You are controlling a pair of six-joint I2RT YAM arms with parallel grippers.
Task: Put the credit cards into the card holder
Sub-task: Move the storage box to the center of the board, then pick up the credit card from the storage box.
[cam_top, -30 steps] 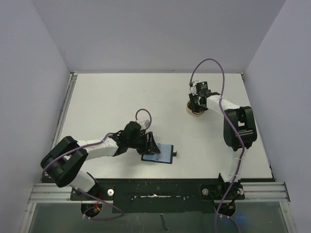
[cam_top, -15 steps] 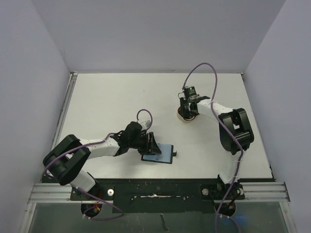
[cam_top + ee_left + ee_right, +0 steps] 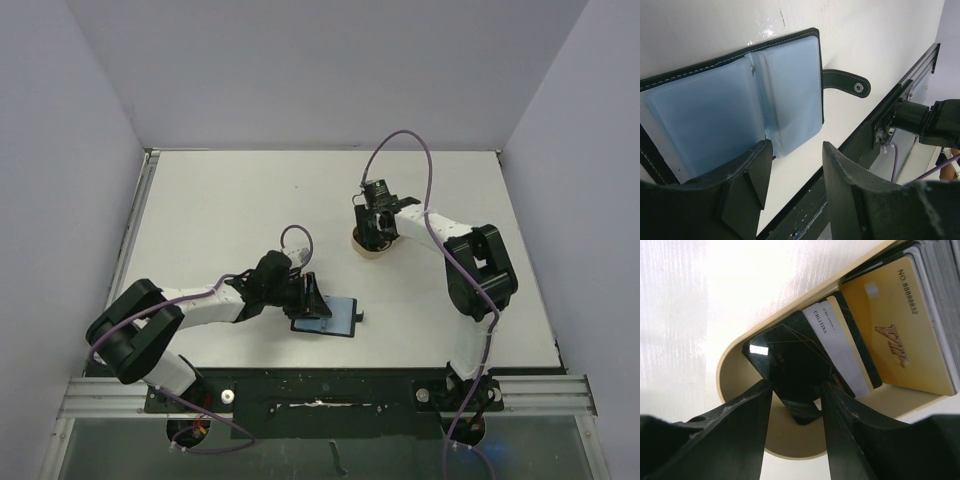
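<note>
From above, we see the holder (image 3: 332, 318) lying open on the counter (image 3: 220, 200) near the front edge, with the left end effector (image 3: 312, 298) at its left side. Well apart, toward the back, the right end effector (image 3: 372, 236) points down into the tray (image 3: 361, 248).

On the left wrist, the holder shows its blue inner panels, and the strap (image 3: 846, 83) lies flat beyond it. The left jaws stand moderately apart with nothing between them. One finger (image 3: 752, 172) overlaps the holder's near edge. We think it is pinning that edge down, though contact is hard to confirm.

On the right wrist, the cards (image 3: 840, 350) lie fanned in the tray, with a gold card (image 3: 900, 330) at the far end and a black card (image 3: 790, 372) on top at the near end. The right fingers flank the black card's lower corner with a narrow gap. We cannot tell whether they have pinched it or merely straddle it.

We judge the step in hand to be dragging the tray nearer to the holder and letting it go. After that, we would close gently on the black card alone. We would then lift it by its free end so it peels off the others, and check that no second card rides along. The left arm should hold the holder open and flat so a pocket faces the incoming card.
</note>
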